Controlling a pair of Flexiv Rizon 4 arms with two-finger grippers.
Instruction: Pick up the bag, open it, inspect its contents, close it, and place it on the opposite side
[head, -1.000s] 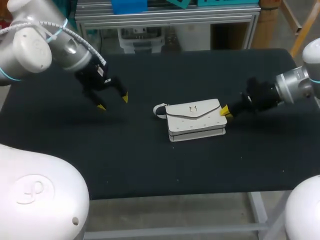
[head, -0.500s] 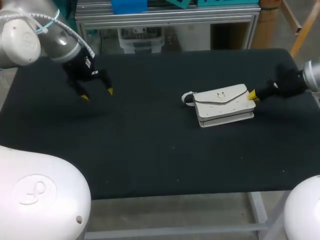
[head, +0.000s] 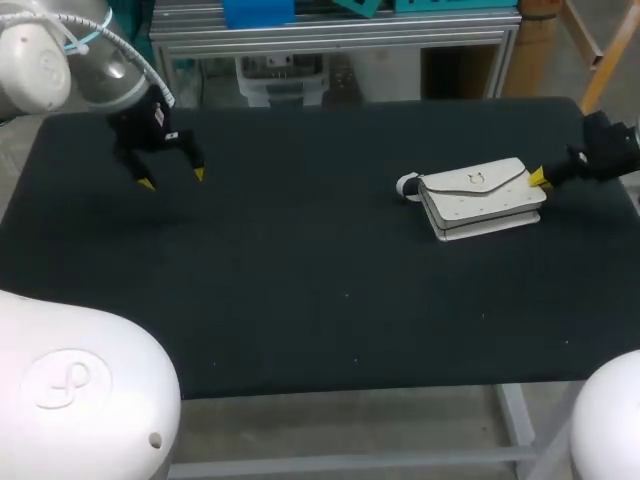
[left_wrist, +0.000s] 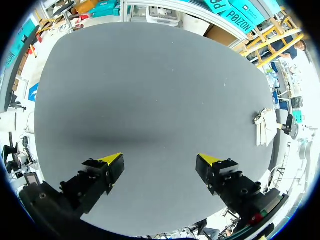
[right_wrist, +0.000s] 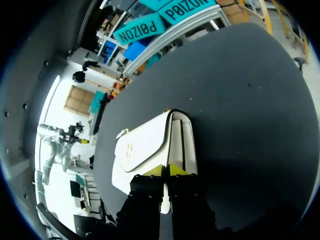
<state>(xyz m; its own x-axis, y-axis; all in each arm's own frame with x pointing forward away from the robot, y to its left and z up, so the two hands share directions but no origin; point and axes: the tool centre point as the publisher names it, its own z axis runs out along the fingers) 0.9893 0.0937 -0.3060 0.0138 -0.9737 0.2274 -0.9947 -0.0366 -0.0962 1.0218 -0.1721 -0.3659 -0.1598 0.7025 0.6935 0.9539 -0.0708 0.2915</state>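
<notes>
– Rightward, that is where the bag (head: 483, 197) has gone since a second ago: from the middle of the table (head: 300, 300) to its right side, near the edge, with the right gripper (head: 540, 177) pulling back ahead of it. The left gripper (head: 172, 178) has meanwhile drawn off to the far left corner.

– So how far along do you reckon we are?

– Near the end, I think. The bag lies flat with its flap down and the clasp on top, so it looks closed, and it sits on the right side. Whether it has been opened and inspected, nothing here tells. What seems left is to let go and clear off.

– And the hold?

– In the right wrist view the two yellow tips stand narrow, side by side, pinching a thin white part at the end of the bag (right_wrist: 150, 145); the right gripper (right_wrist: 165, 171) has it from two sides. That arm comes in low from the right edge, fingers pointing left along the table.

– The other one?

– The left gripper (left_wrist: 160, 159) is spread wide and holds nothing. It hangs over bare cloth with the bag (left_wrist: 265, 127) well apart from it, across the table.
</notes>
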